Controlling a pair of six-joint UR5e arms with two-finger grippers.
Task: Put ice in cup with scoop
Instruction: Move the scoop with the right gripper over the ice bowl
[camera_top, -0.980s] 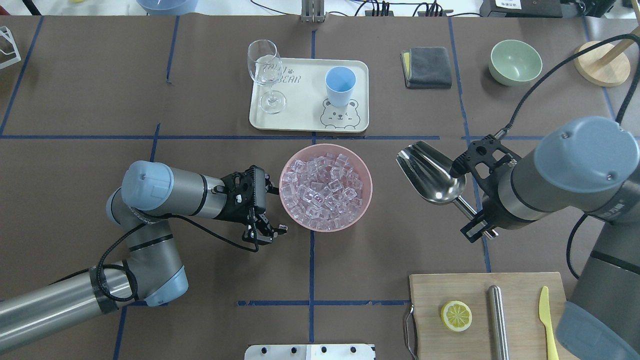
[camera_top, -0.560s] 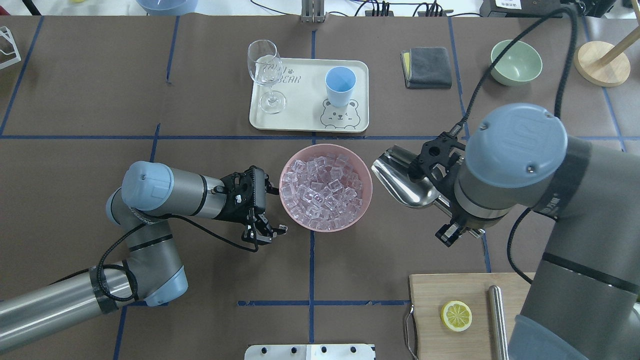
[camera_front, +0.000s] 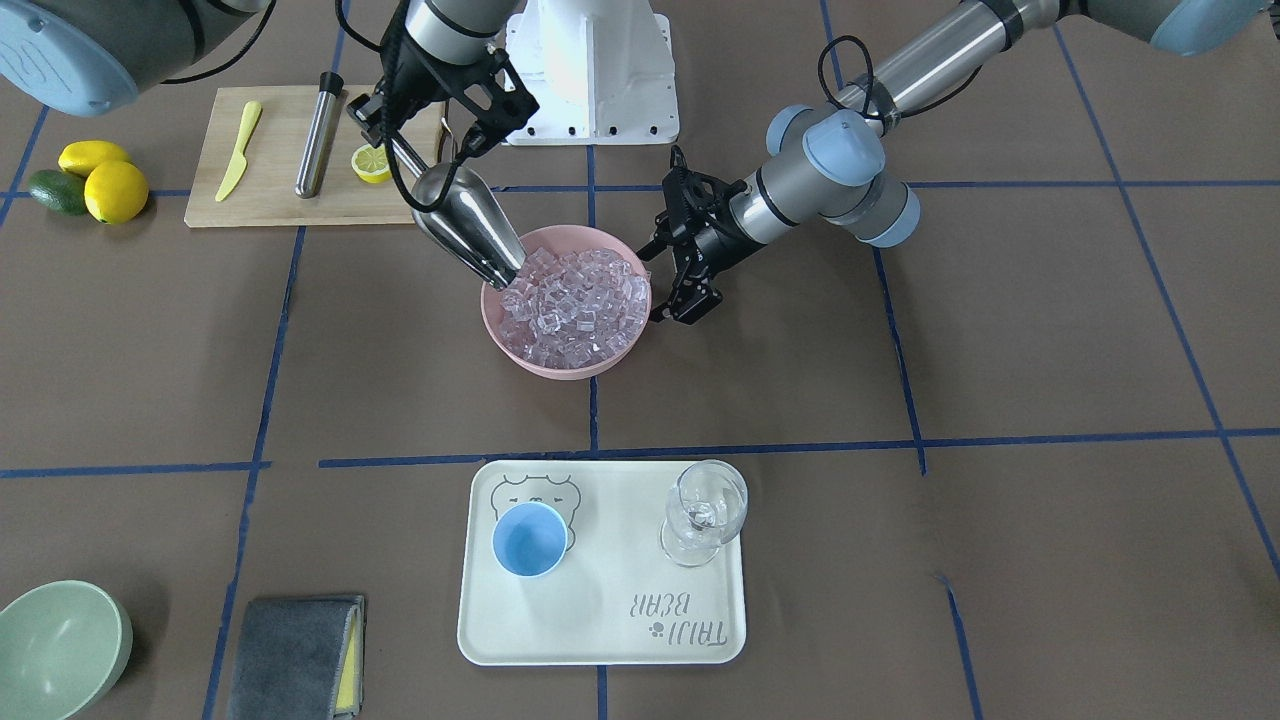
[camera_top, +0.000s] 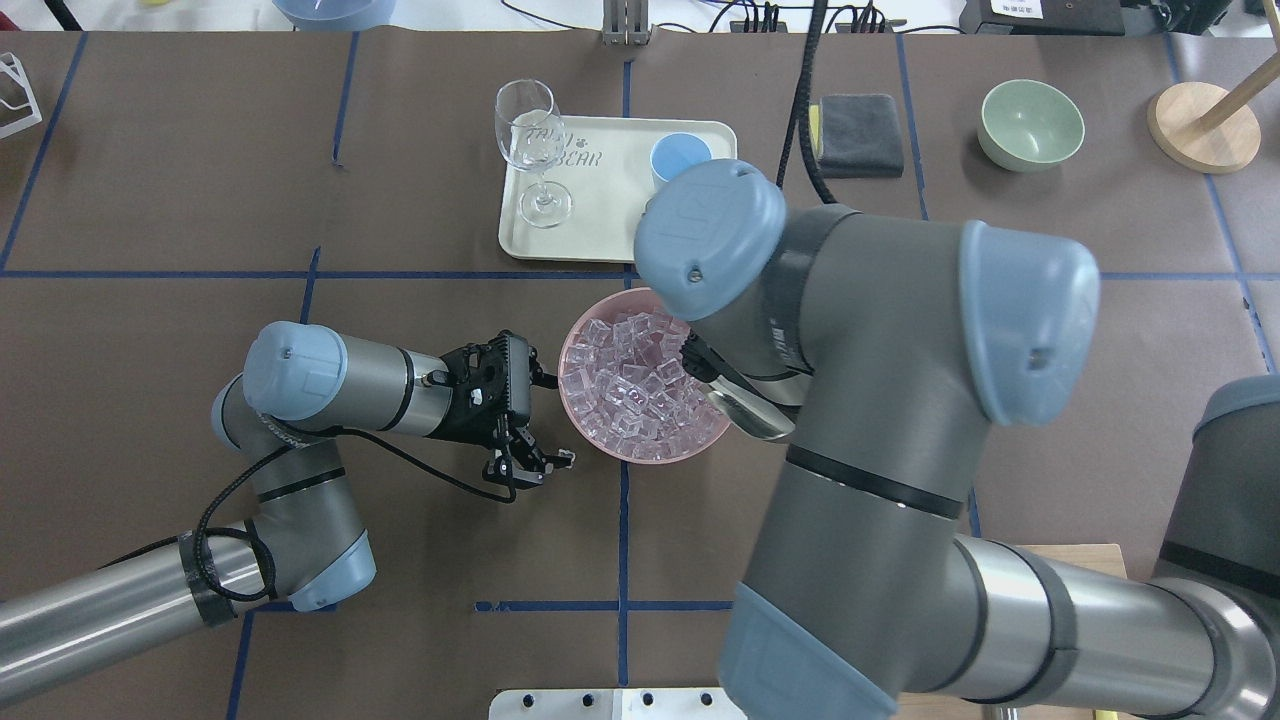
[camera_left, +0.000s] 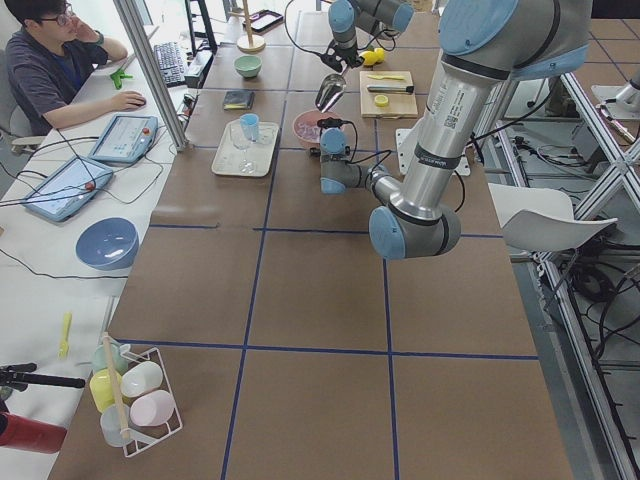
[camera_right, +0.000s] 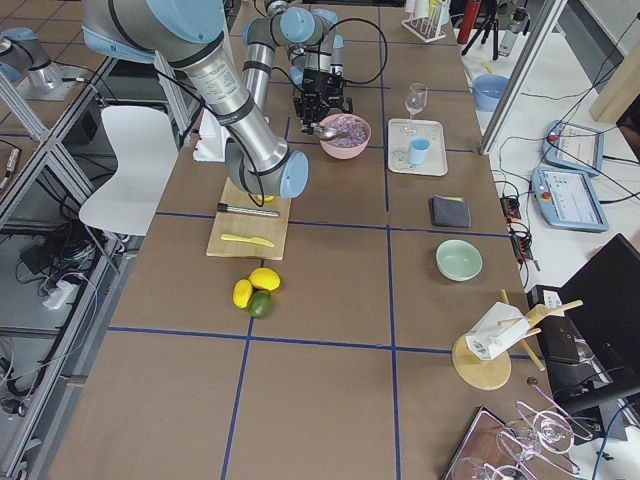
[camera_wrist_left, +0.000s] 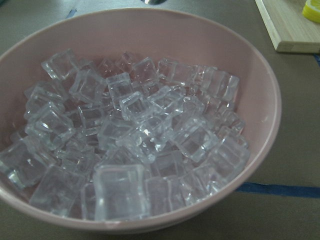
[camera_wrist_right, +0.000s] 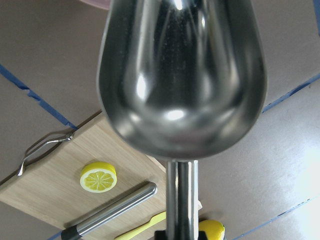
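Note:
My right gripper is shut on the thin handle of the steel scoop. The scoop tilts steeply down, with its mouth above the robot's-right rim of the pink bowl. In the overhead view my right arm hides that gripper, and only part of the scoop shows beside the ice. My left gripper is open beside the bowl's other rim. Its wrist view shows the ice up close. The light-blue cup stands empty on the cream tray.
A wine glass shares the tray. A cutting board behind the bowl holds a lemon slice, a steel cylinder and a yellow-green knife. Lemons and an avocado lie beside it. A green bowl and a grey cloth sit at the table's far side.
My right arm has swung left over the table, carrying the scoop from beside the bowl to above its rim. The left arm has not moved.

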